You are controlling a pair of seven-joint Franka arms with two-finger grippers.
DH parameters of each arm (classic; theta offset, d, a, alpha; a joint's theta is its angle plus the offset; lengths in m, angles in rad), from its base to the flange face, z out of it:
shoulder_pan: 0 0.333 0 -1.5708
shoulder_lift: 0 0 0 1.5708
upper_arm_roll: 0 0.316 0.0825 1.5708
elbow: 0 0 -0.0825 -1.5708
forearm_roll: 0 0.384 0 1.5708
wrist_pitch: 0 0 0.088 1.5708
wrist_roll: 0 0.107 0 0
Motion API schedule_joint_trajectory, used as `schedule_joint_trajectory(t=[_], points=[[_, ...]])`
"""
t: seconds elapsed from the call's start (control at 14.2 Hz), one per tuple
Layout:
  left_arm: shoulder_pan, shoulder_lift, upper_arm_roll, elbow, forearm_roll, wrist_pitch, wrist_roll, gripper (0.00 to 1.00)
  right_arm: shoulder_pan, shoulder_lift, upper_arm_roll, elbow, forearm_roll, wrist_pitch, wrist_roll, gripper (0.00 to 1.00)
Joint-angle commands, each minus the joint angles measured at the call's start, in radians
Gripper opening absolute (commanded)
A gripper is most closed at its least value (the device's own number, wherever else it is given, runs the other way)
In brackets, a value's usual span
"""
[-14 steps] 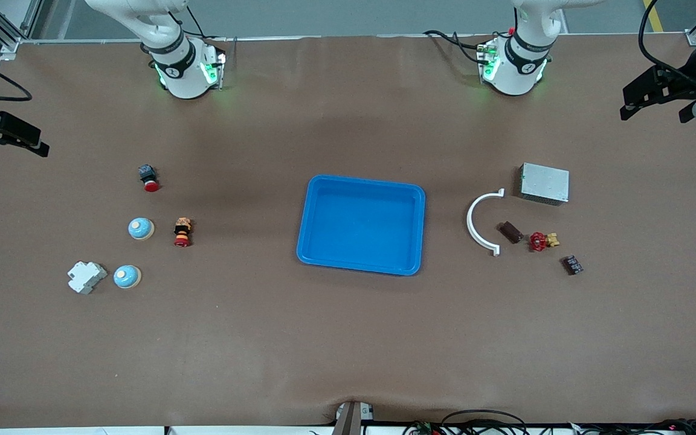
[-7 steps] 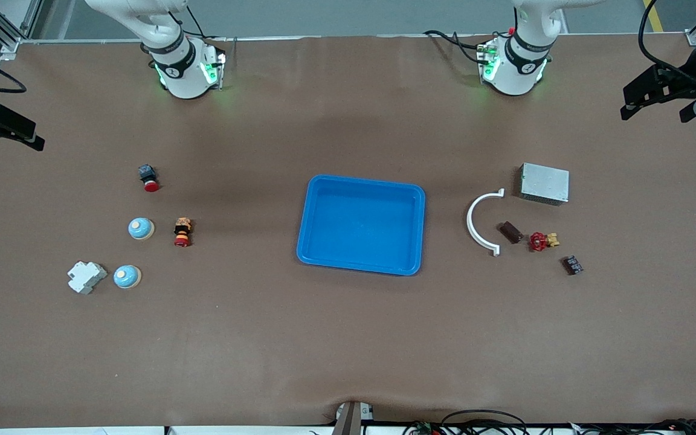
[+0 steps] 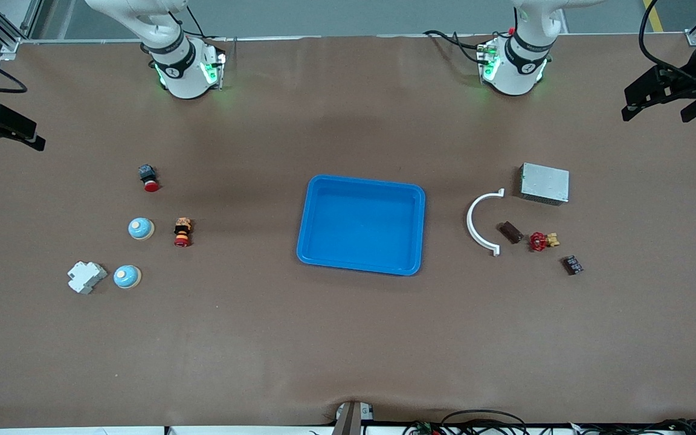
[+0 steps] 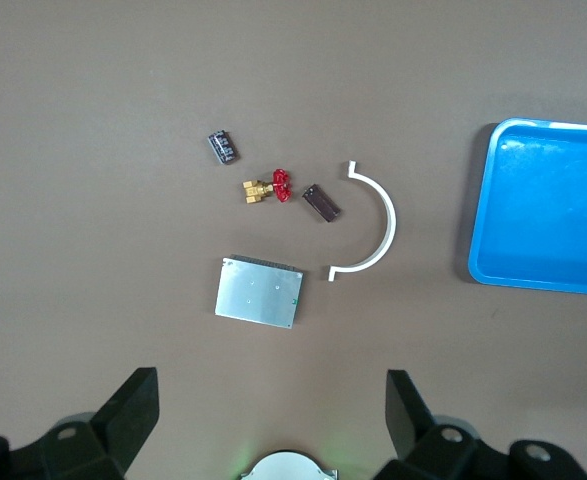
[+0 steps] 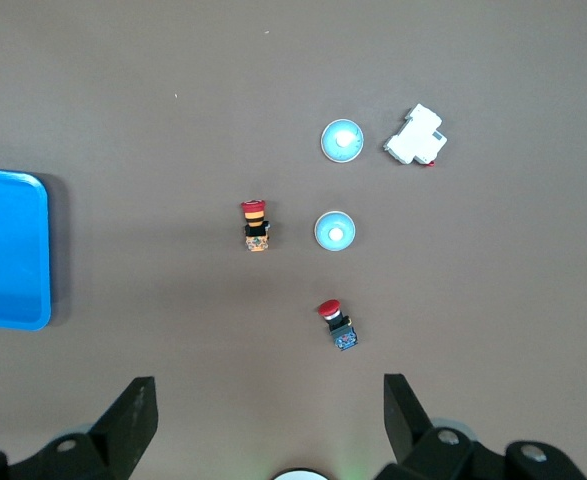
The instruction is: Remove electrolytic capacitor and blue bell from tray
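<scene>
Two blue dome bells (image 3: 141, 228) (image 3: 126, 277) sit at the right arm's end of the table; they also show in the right wrist view (image 5: 334, 231) (image 5: 342, 140). A small black capacitor (image 3: 573, 264) lies at the left arm's end and shows in the left wrist view (image 4: 222, 146). The blue tray (image 3: 318, 187) sits mid-table, with nothing in it. My left gripper (image 3: 655, 104) (image 4: 270, 402) is open and empty, high over the left arm's end. My right gripper (image 3: 14, 142) (image 5: 270, 405) is open and empty, high over the right arm's end.
Near the capacitor lie a red-handled brass valve (image 3: 542, 241), a brown block (image 3: 510, 232), a white curved bracket (image 3: 475, 220) and a metal box (image 3: 544, 183). Near the bells stand a white breaker (image 3: 86, 277) and two red-capped push buttons (image 3: 149, 177) (image 3: 182, 232).
My right gripper has shifted slightly toward the table's edge. My left gripper has barely moved. The things on the table have not moved.
</scene>
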Motion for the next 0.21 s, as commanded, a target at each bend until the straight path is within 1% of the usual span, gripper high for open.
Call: schedule_joint_trajectory(t=[0.0, 0.14], points=[[0.007, -0.004, -0.007, 0.006, -0.006, 0.003, -0.006, 1.00, 0.003, -0.013, 0.002, 0.002, 0.001, -0.013, 0.018, 1.00], [0.008, -0.004, -0.007, 0.008, -0.004, 0.000, -0.009, 1.00, 0.003, -0.013, 0.002, 0.002, 0.001, -0.013, 0.018, 1.00]])
